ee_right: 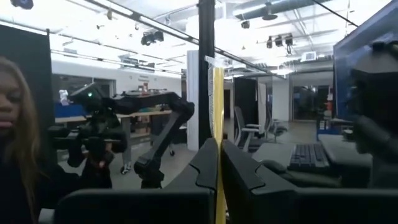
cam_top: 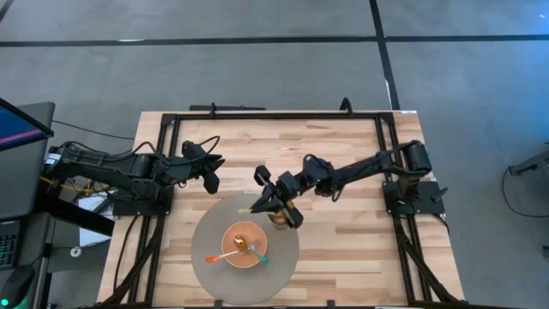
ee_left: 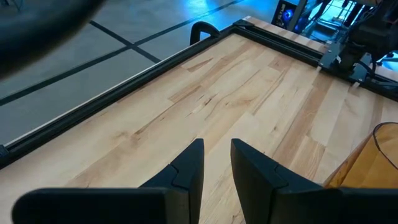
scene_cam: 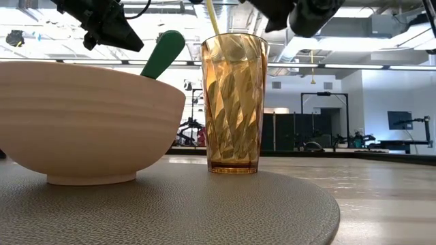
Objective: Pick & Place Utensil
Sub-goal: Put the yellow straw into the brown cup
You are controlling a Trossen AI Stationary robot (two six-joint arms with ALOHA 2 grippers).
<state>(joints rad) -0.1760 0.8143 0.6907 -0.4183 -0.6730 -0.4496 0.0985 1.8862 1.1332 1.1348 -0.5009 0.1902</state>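
A ribbed amber cup (scene_cam: pixel 235 102) stands upright on a round grey mat (cam_top: pixel 210 266), next to a tan bowl (scene_cam: pixel 82 116). A green-handled utensil (scene_cam: pixel 162 54) and an orange one (cam_top: pixel 221 256) rest in the bowl. My right gripper (cam_top: pixel 276 204) hovers just above the cup, shut on a thin yellow utensil (scene_cam: pixel 212 17) that slants down into the cup's mouth. My left gripper (cam_top: pixel 211 176) waits above bare wood left of the mat, its fingers (ee_left: pixel 189 165) a narrow gap apart, holding nothing. My right gripper pinches the yellow utensil's handle (ee_right: pixel 217 118) between its two fingers. The handle runs on past the fingertips. The gripper is above the cup and the utensil is lifted, tilted, its lower end (scene_cam: pixel 218 33) passing the cup's rim. Where that end rests is not visible.
The mat lies at the table's near edge, with the bowl at its middle and the cup at its far right. A black frame rail (cam_top: pixel 274 114) borders the wooden table. A person shows in the room at the right wrist view's edge.
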